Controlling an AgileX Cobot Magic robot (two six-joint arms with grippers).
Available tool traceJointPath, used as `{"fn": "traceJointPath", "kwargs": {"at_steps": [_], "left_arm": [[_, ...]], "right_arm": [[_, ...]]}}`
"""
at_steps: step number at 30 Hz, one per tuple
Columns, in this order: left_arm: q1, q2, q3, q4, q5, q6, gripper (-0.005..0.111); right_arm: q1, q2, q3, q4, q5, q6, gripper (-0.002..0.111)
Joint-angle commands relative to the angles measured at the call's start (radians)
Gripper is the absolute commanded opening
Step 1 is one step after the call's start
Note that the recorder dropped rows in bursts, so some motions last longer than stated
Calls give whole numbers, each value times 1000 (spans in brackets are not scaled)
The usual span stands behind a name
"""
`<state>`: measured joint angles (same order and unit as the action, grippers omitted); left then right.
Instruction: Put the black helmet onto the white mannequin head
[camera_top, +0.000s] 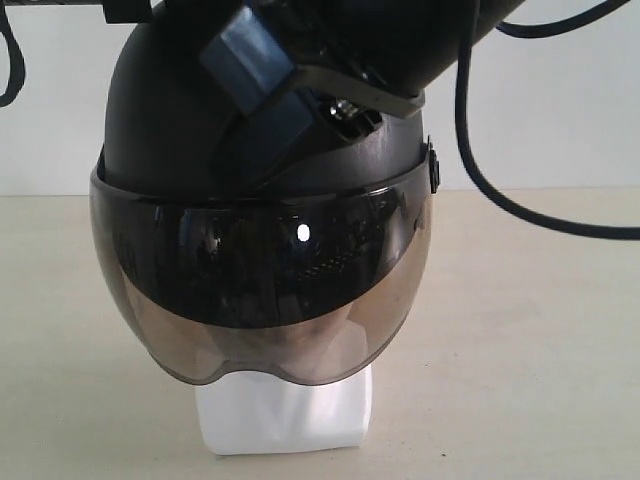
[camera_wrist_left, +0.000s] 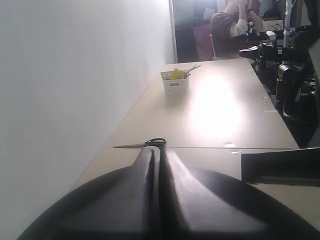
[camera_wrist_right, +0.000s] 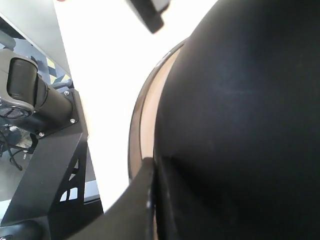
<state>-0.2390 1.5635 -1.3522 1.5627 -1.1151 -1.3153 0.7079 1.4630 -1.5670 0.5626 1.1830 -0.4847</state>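
The black helmet (camera_top: 170, 120) sits over the white mannequin head, tinted visor (camera_top: 260, 290) down. Only the head's white base block (camera_top: 285, 415) shows; the face is hidden. A black gripper body (camera_top: 255, 70) reaches from the upper right across the helmet's crown. In the right wrist view my right gripper (camera_wrist_right: 152, 167) looks shut, its tips lying against the helmet's shell (camera_wrist_right: 240, 100) beside the visor's edge (camera_wrist_right: 145, 115). My left gripper (camera_wrist_left: 159, 150) is shut on nothing.
A black cable (camera_top: 480, 170) hangs at the helmet's right. In the left wrist view, scissors (camera_wrist_left: 145, 145) and a white basket (camera_wrist_left: 175, 85) lie on the long table beside the wall, with black equipment (camera_wrist_left: 285, 75) along its other side. A black stand (camera_wrist_right: 45, 170) borders the table.
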Motion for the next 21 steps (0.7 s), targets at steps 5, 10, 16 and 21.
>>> {"fn": "traceJointPath", "kwargs": {"at_steps": [5, 10, 16, 21], "left_arm": [[-7, 20, 12, 87, 50, -8, 4], [-7, 20, 12, 87, 50, -8, 4], [-7, 20, 12, 87, 50, -8, 4], [-7, 20, 12, 87, 50, -8, 4]], "right_arm": [[0, 15, 20, -69, 38, 5, 0], [0, 15, 71, -78, 38, 10, 0], [0, 13, 108, -74, 24, -7, 0], [0, -18, 91, -60, 0, -28, 0]]}}
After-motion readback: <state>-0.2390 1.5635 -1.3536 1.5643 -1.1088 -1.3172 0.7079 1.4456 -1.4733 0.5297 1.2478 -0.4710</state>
